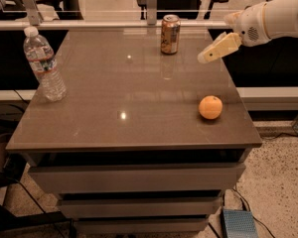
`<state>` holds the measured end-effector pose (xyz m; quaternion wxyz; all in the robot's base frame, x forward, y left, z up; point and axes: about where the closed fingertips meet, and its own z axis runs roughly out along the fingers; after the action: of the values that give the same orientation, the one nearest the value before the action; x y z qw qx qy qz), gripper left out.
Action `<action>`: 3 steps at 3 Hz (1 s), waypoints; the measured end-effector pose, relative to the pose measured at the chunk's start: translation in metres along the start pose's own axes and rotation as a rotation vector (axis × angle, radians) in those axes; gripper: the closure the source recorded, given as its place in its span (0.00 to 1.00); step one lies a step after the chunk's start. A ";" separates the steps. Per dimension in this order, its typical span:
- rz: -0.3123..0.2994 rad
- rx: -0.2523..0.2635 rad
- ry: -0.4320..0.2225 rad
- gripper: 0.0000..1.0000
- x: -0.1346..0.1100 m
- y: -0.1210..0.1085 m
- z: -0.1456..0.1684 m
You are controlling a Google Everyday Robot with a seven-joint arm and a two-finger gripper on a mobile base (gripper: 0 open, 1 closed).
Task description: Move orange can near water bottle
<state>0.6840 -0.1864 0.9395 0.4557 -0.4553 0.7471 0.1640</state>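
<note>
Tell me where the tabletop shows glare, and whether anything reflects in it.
Camera view: two small glints on the table, one front-centre, one left of the orange can, whose faint reflection lies before it; the tool hangs by the right edge.
</note>
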 end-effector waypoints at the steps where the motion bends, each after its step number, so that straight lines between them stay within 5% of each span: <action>1: 0.040 -0.002 -0.067 0.00 -0.001 -0.001 0.009; 3: 0.122 0.002 -0.215 0.00 -0.027 -0.023 0.086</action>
<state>0.7536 -0.1277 0.9208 0.5228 -0.3884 0.7204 0.2384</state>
